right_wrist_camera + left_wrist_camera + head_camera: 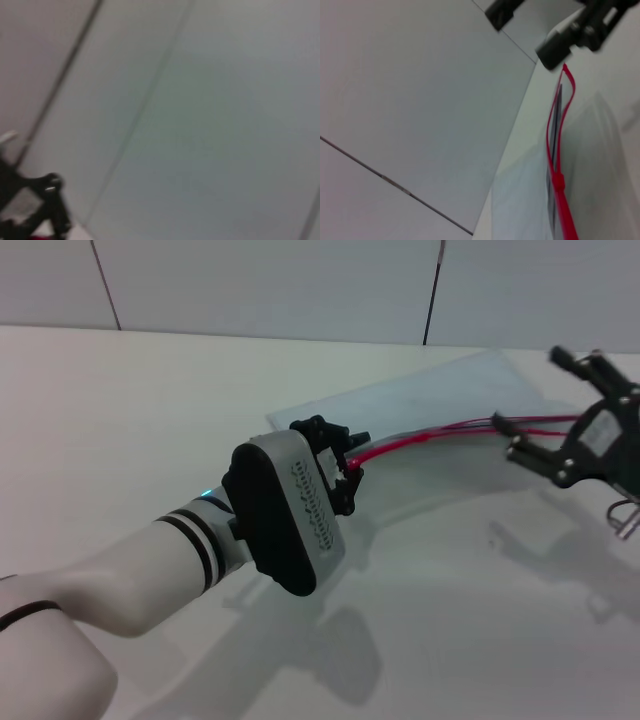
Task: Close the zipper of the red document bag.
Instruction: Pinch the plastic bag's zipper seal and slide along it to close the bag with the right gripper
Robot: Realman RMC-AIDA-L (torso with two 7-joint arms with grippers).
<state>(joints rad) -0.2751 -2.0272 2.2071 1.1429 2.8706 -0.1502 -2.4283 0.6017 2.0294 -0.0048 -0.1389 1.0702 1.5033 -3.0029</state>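
While the thin red zipper (440, 438) gapes along most of the flat translucent blue-grey document bag (440, 390) lying far-right, the left gripper (347, 462) pinches its near-left end; right gripper (545, 405), fingers spread, holds nothing. Closing barely begun.

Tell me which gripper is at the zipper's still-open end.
The right gripper: the zipper splits into two red strands there. The left gripper sits where they merge into one.
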